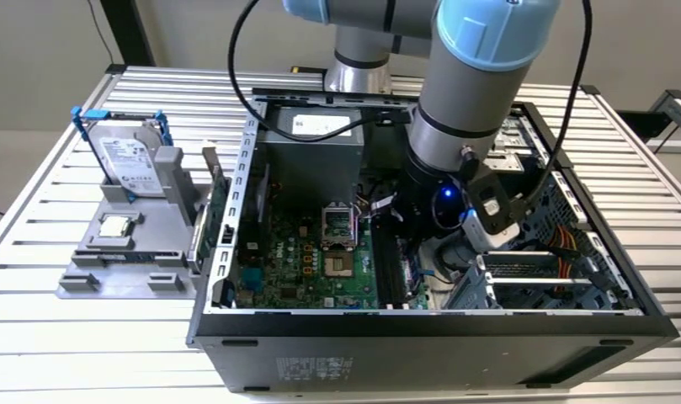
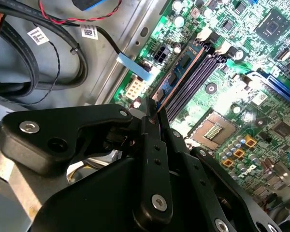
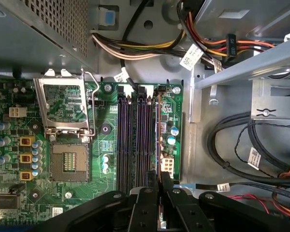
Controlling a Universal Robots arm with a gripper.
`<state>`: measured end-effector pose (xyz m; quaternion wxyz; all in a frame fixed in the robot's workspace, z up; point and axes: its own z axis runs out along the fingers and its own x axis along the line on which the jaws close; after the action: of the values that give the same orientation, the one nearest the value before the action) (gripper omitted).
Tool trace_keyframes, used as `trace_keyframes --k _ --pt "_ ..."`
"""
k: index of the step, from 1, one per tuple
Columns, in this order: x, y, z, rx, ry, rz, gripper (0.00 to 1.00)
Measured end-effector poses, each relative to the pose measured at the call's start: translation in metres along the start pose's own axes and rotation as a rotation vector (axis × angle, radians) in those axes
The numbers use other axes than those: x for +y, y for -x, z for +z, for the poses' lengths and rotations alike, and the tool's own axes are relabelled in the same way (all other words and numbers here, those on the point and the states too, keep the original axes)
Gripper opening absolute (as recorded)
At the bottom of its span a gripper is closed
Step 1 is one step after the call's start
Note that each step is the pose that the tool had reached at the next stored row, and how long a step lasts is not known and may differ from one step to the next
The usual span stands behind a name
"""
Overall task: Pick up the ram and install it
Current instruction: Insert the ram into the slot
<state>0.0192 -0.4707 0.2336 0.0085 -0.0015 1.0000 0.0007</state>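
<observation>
I see the ram [image 2: 181,72] held on edge above the board, toward the board's edge, beside the empty dark slots [image 3: 130,140]; in the second wrist view it runs from the white latches [image 2: 203,35] down to the jaws; the jaws are pressed together around its middle, pinching it, and the gripper [image 2: 150,112] sits to the side of the slots; in the first wrist view I see the gripper [image 3: 160,180] beside the slots, the ram [image 3: 157,140] showing as a thin edge; next to the slots lies the open CPU socket [image 3: 67,162] with its metal frame [image 3: 65,106] raised; the slots and socket are on the green motherboard [image 1: 306,261] inside the open computer case [image 1: 430,337]; my arm [image 1: 475,93] reaches down into the case; on the exterior view's left, well apart, a grey holder [image 1: 121,252] on the slatted tabletop [image 1: 48,337] carries the hard drive [image 1: 127,160] upright in its blue frame and a small silver CPU chip [image 1: 117,225] lying flat.
</observation>
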Motion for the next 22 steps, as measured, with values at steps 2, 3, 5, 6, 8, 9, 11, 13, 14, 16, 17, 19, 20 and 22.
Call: trace_keyframes --k 2,3,5,6,8,9,11,13,14,16,17,19,20,22 --pt "-0.0003 -0.0002 0.0006 0.0000 -0.0005 0.000 0.00" --pt "-0.0004 -0.0003 0.0009 0.0000 -0.0005 0.000 0.00" --pt "-0.0006 -0.0007 0.0017 -0.0001 -0.0006 0.000 0.00" --pt "-0.0007 -0.0009 0.0021 -0.0001 -0.0009 0.000 0.00" --pt "-0.0010 -0.0012 0.0027 0.0000 -0.0014 0.000 0.00" --pt "-0.0010 -0.0014 0.0031 0.0000 -0.0016 0.000 0.00" --pt "-0.0011 -0.0019 0.0043 -0.0001 -0.0021 0.000 0.00" --pt "-0.0011 -0.0023 0.0052 0.0000 -0.0029 0.000 0.00" --pt "-0.0011 -0.0025 0.0058 0.0000 -0.0033 0.000 0.00" --pt "-0.0011 -0.0030 0.0068 0.0000 -0.0039 0.000 0.00" --pt "-0.0011 -0.0033 0.0073 0.0000 -0.0043 0.000 0.00" --pt "-0.0012 -0.0037 0.0079 0.0000 -0.0047 0.000 0.00" --pt "-0.0011 -0.0039 0.0084 0.0000 -0.0046 0.000 0.00" --pt "-0.0011 -0.0044 0.0098 0.0000 -0.0047 0.000 0.00"
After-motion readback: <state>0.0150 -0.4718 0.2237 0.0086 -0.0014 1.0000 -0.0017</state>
